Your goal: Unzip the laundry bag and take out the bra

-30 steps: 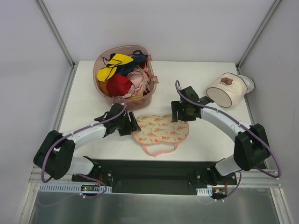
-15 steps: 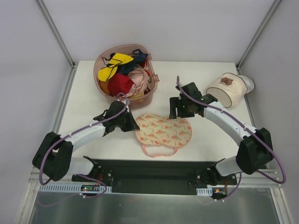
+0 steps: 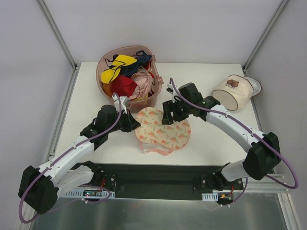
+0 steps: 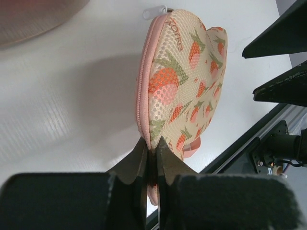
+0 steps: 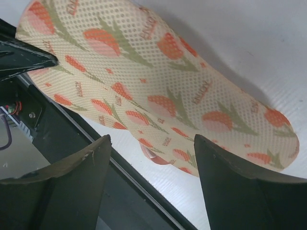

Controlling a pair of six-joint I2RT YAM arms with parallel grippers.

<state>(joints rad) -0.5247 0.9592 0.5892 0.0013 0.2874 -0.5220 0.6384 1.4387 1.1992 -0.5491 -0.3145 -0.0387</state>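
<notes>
The laundry bag, cream mesh with orange-pink print and pink edging, is held up over the white table in front of the basket. My left gripper is shut on the pink edging at the bag's left end. In the left wrist view the gripper pinches that seam, and the bag hangs from it. My right gripper hovers open over the bag's far edge. In the right wrist view the gripper holds nothing, and the bag lies beyond its tips. The bra is hidden from view.
A pink basket full of red, yellow and pink garments stands just behind the bag. A cream cylindrical container lies at the back right. The black mounting strip runs along the table's near edge.
My left gripper has shut on the bag's edge and lifted it, tilting it up. My right gripper has moved leftward over the bag, staying open.
</notes>
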